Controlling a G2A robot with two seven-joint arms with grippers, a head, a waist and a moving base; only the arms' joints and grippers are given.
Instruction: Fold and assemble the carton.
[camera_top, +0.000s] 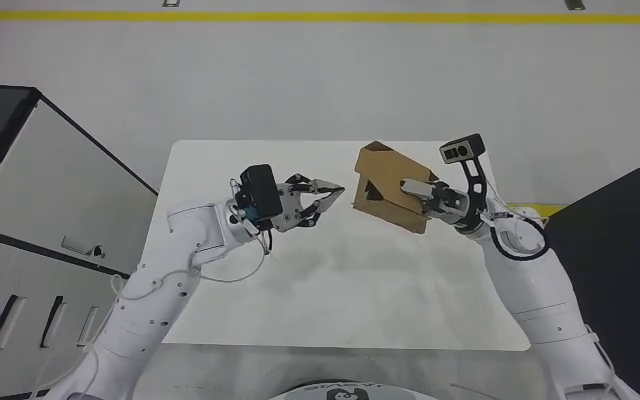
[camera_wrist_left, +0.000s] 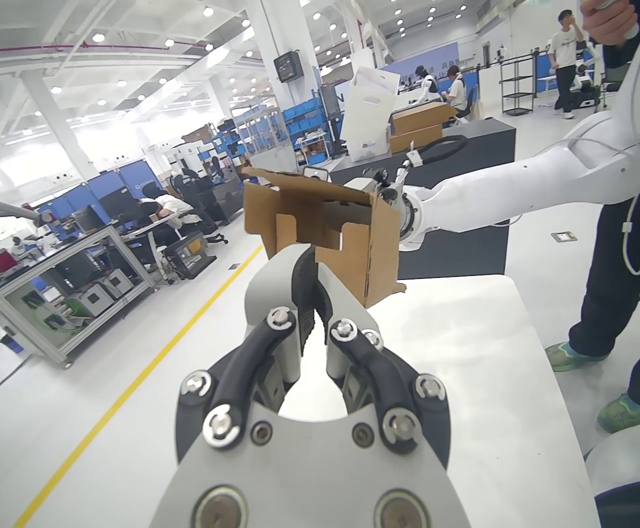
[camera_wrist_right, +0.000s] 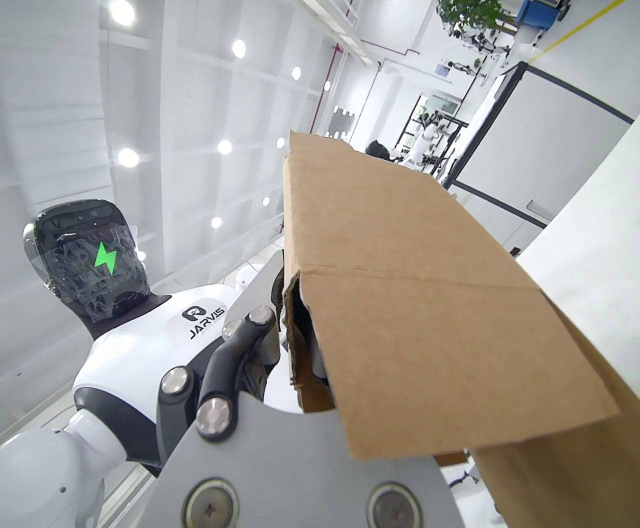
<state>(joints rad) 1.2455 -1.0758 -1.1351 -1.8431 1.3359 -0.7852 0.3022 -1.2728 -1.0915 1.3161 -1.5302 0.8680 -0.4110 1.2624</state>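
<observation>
Top view has the brown corrugated cardboard carton (camera_top: 385, 180) held tilted over the far right part of the white surface (camera_top: 300, 290), partly opened into a tube with its end flaps loose and not yet folded in. It looks light, fairly stiff across the panels but weak along the creases. I judge it would buckle or spring back if pinched at a flap tip. The safer hold is on a side wall close to a fold, which leaves the flaps free to be pushed in. The right claw (camera_top: 412, 190) has that kind of hold: in the right wrist view it is clamped on a wall edge of the carton, one finger outside and the other hidden by the cardboard. The left claw (camera_wrist_left: 310, 285) hangs near the carton's open end, apart from it, its pads pressed together or nearly so, gripping nothing.
</observation>
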